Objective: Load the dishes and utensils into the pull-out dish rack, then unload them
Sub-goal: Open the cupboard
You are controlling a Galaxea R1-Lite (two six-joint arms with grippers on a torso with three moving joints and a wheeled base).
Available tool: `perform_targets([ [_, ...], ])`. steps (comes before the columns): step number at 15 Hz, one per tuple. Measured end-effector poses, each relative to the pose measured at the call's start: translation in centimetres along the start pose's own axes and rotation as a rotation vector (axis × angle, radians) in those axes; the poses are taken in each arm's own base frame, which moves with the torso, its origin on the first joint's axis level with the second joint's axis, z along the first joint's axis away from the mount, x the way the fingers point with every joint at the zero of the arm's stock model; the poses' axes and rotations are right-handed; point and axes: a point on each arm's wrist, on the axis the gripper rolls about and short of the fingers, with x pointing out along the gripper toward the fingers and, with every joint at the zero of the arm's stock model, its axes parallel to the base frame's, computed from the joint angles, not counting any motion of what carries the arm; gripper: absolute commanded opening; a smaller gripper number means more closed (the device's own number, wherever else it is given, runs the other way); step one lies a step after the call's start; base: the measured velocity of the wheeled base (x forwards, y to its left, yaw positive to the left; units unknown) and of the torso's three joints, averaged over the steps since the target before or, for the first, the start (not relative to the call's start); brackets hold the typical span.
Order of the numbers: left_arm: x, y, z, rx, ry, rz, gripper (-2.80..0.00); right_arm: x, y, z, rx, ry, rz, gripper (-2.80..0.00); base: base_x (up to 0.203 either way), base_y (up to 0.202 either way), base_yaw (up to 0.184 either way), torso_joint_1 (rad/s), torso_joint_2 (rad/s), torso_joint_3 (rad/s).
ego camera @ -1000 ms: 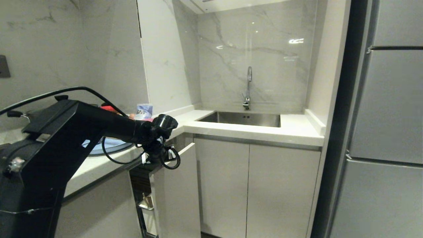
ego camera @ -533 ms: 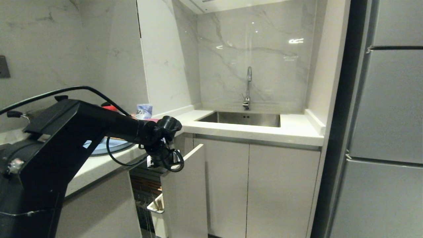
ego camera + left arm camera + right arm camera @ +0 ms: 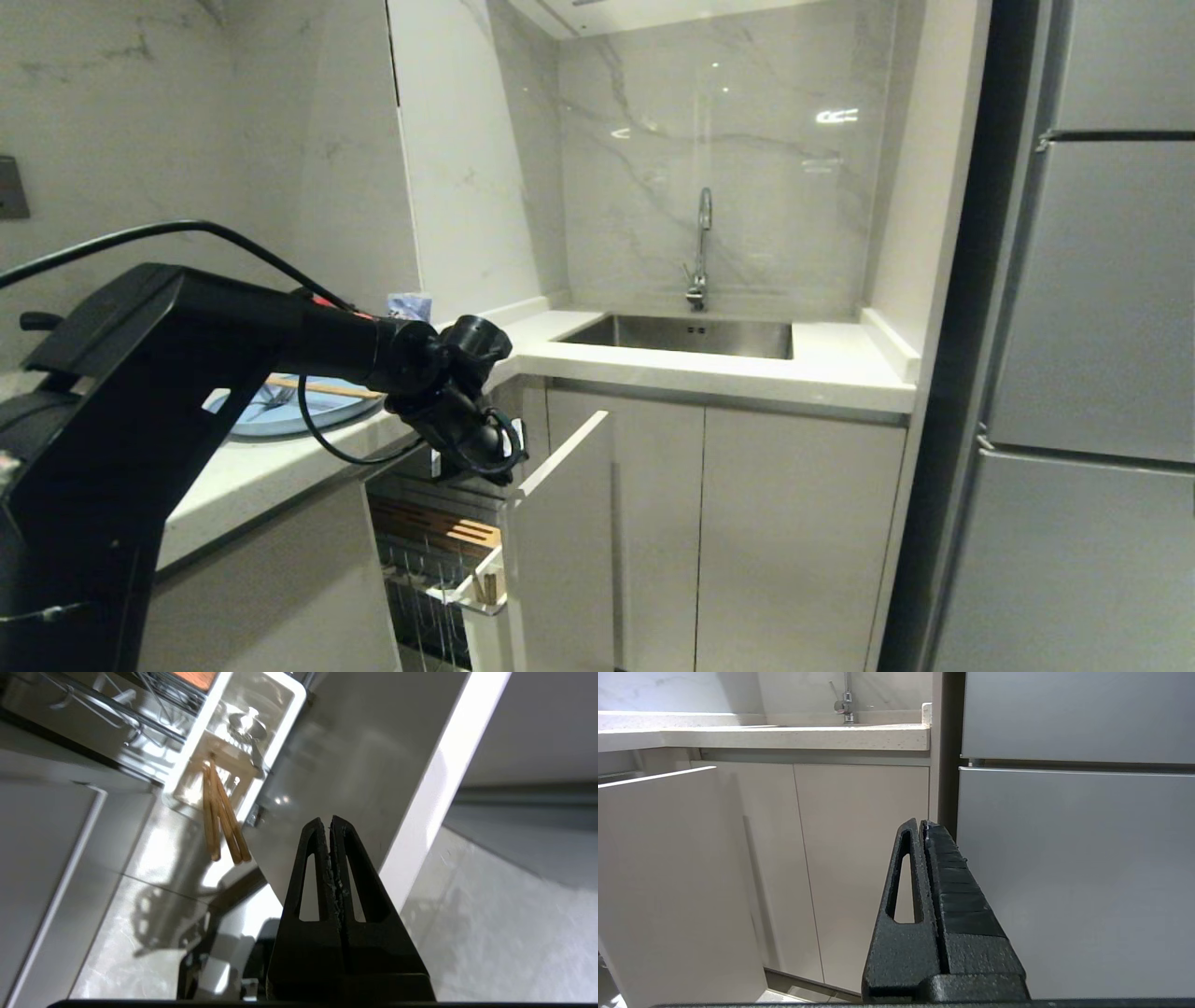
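1. Far left, on the white stone tabletop (image 3: 271,471): the shallow oval light-blue plate (image 3: 280,418) lies flat. The pair of light wooden chopsticks (image 3: 322,385) rests across it, with what looks like the slim silver fork (image 3: 273,399) beside them. The arm hides the pink bowl. Judgement: nothing from the tabletop is loaded yet, so leave these alone for now.
2. The left claw (image 3: 499,462) has its fingers pressed together with nothing between them. It is tucked behind the top edge of the light-grey cabinet front panel (image 3: 560,541). The wrist view shows the tips (image 3: 331,823) against the panel's inner face.
3. Step in hand, as I read it: drawing out the chrome wire pull-out dish rack (image 3: 425,560).
   - It stands partly out, and the slotted wooden bar (image 3: 439,525) shows.
   - The white plastic utensil cup (image 3: 233,751) already holds some wooden sticks (image 3: 219,821) and a metal piece.
4. Pull straight along the runners and keep the claw low enough that it stays hooked. The contact is a hook, not a pinch, so a rising wrist would likely slip over the edge.
5. Go slowly, because the cup's contents may rattle. Stop once the wooden bar is clear of the tabletop overhang.
6. Right of the panel, the steel sink (image 3: 681,336) plays no part.
7. The right claw (image 3: 923,826) is pressed together and empty, parked low facing the grey refrigerator door (image 3: 1064,882). Keep it there.
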Motion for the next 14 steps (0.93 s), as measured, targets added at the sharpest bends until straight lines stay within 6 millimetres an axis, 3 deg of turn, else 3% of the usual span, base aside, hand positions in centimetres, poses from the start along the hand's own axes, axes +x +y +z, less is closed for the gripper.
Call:
perform_targets([
  [6, -0.4, -1.9, -1.2, 0.017, 0.069, -0.121, -2.80, 0.0, 0.0, 0.0, 0.000, 0.000, 0.000, -2.80, 0.000, 0.000, 0.000, 0.000, 0.00, 0.000],
  [14, 0.8, -4.6, -3.7, 0.061, 0.163, -0.174, -2.80, 0.0, 0.0, 0.0, 0.000, 0.000, 0.000, -2.80, 0.000, 0.000, 0.000, 0.000, 0.00, 0.000],
])
